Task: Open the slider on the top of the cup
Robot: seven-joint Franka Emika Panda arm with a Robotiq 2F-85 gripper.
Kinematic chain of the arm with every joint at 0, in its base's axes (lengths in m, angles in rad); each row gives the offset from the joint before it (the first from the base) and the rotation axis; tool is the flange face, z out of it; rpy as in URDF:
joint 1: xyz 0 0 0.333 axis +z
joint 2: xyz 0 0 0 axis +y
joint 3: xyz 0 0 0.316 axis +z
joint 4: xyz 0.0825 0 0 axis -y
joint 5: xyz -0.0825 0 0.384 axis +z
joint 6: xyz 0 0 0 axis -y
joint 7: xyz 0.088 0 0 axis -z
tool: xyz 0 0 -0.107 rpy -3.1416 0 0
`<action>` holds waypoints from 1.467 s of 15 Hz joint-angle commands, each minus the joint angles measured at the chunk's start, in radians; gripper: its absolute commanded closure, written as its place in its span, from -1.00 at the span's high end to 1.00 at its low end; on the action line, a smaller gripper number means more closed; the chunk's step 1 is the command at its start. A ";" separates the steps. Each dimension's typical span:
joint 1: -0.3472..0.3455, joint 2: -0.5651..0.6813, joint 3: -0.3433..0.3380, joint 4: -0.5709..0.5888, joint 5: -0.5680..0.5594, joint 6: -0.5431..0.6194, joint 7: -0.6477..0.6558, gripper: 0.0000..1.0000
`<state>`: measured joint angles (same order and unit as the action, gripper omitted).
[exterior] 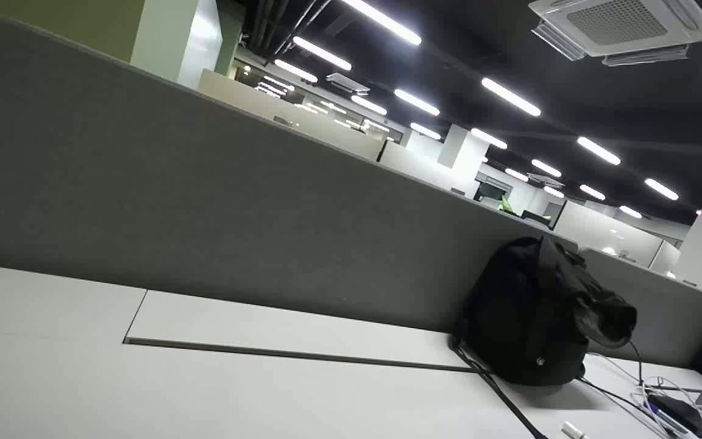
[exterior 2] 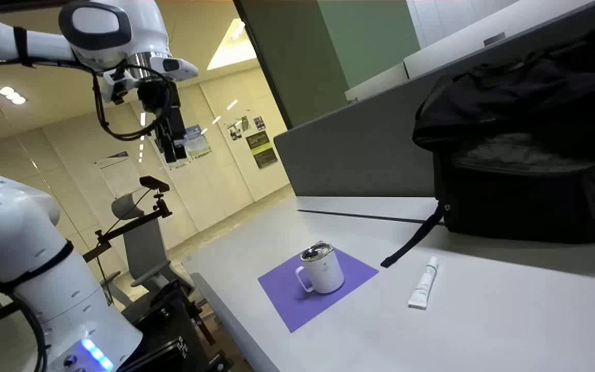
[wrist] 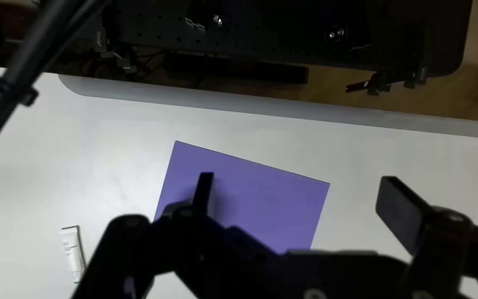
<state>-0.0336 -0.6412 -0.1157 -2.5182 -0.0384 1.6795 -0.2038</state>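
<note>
A white cup (exterior 2: 324, 274) with a side handle stands upright on a purple sheet (exterior 2: 287, 305) in an exterior view. It has a shiny clear lid (exterior 2: 317, 251); the slider on the lid is too small to make out. My gripper (exterior 2: 174, 154) hangs high above the table and well away from the cup. In the wrist view my gripper (wrist: 297, 178) has its two black fingers wide apart with nothing between them. The purple sheet (wrist: 264, 187) lies below, and the cup is hidden behind my gripper.
A white tube (exterior 2: 424, 284) lies on the white table beside the sheet; it also shows in the wrist view (wrist: 73, 255). A black backpack (exterior 2: 525, 170) with a loose strap leans on the grey partition (exterior: 265, 201). The table's edge (wrist: 264, 106) runs beside the robot base.
</note>
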 commanded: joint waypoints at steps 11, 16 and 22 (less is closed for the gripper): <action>-0.003 0.009 0.006 -0.007 -0.023 0.052 -0.005 1.00; -0.005 0.186 0.017 0.008 -0.171 0.314 -0.058 0.19; -0.048 0.430 0.035 0.005 -0.317 0.709 0.030 -0.66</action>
<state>-0.0528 -0.3198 -0.1017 -2.5331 -0.2891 2.2744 -0.2426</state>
